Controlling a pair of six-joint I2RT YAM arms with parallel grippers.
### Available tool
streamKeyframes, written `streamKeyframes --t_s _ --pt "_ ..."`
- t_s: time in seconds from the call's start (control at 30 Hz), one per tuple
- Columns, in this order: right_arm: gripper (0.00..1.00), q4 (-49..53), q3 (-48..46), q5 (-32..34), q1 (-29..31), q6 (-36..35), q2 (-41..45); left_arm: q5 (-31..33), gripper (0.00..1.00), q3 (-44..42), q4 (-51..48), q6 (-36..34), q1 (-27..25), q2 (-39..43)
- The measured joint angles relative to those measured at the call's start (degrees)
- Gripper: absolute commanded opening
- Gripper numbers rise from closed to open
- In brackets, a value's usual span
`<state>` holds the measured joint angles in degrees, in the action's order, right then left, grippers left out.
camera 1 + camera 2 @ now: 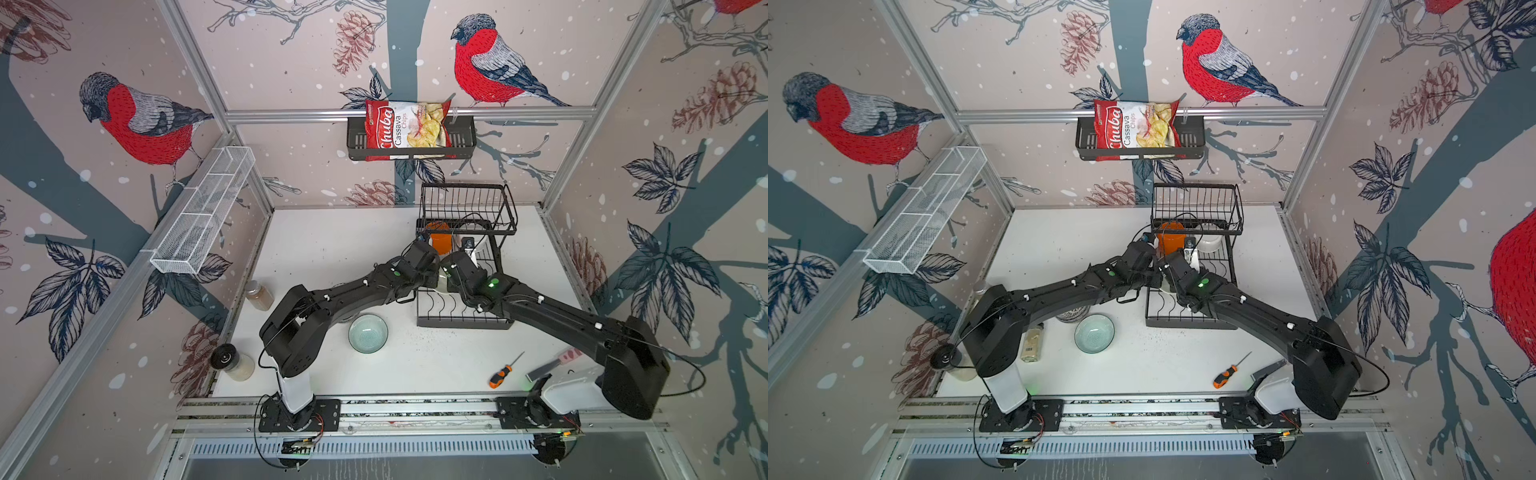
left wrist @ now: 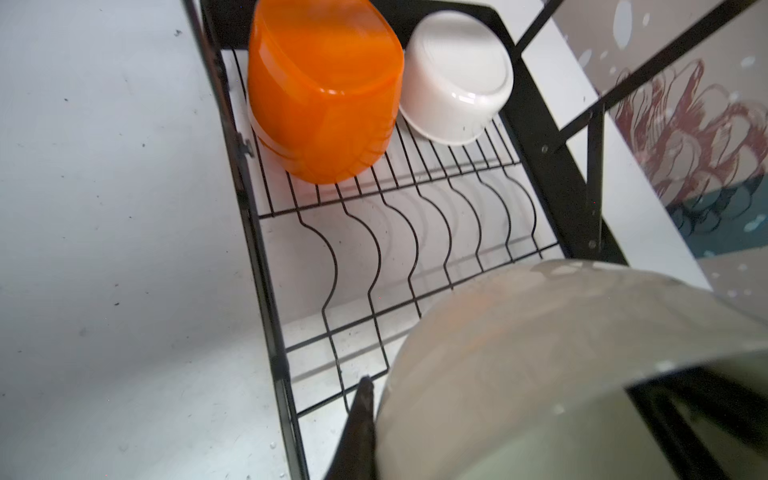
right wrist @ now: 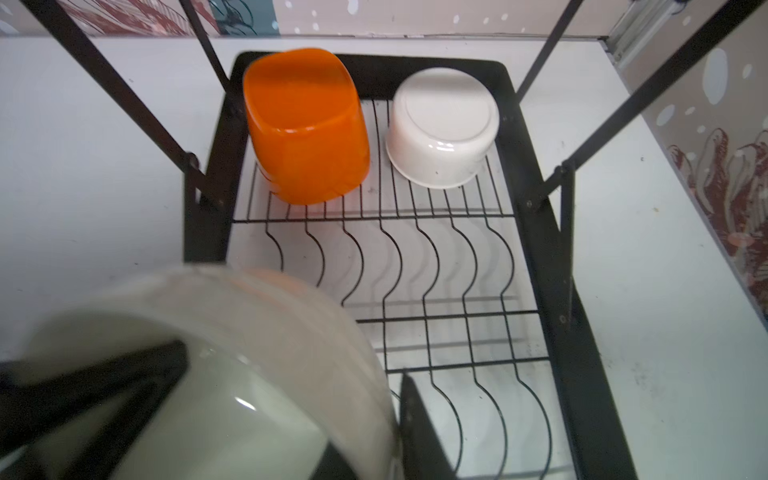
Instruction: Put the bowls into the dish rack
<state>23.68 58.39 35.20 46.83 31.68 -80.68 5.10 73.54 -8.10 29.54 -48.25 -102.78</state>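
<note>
We see a white tabletop (image 1: 332,249) with walls of painted red birds round it. The left jaws are shut tight on the wall of the cream bowl (image 2: 540,332). One finger is inside, and the outside finger (image 2: 361,419) lies against it. The right jaws sit over the bowl's other side, one finger in and one out, but we cannot tell if they squeeze it. The cream bowl is tipped on its side, up over the wavy wires on the left side of the rack (image 3: 536,232). We cannot tell if it touches the wires. At the back of the rack's low floor the orange bowl (image 3: 305,124) and the white bowl (image 3: 442,124) lie upside down, side by side with a small gap. The green bowl (image 1: 368,333) stands open side up on the tabletop, near the rack's front left corner. A screwdriver (image 1: 500,374) lies well apart, by the right arm (image 1: 561,320).
</note>
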Motion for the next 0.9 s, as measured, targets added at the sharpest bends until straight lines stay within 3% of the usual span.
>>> streamKeyframes --t_s 0.13,0.4,0.9 --pt "0.34 -0.6 0.3 -2.7 -0.2 0.1 1.6 -1.8 0.00 0.0 -1.6 -0.9 0.0 -0.4" --pt "0.35 -0.6 0.5 -7.3 -2.3 -0.1 2.8 -2.7 0.00 0.3 -1.6 -0.9 0.1 -0.5" --pt "0.08 1.7 -0.7 -12.0 -4.6 -3.6 2.6 -3.1 0.00 0.4 -1.8 -1.9 0.4 -0.5"
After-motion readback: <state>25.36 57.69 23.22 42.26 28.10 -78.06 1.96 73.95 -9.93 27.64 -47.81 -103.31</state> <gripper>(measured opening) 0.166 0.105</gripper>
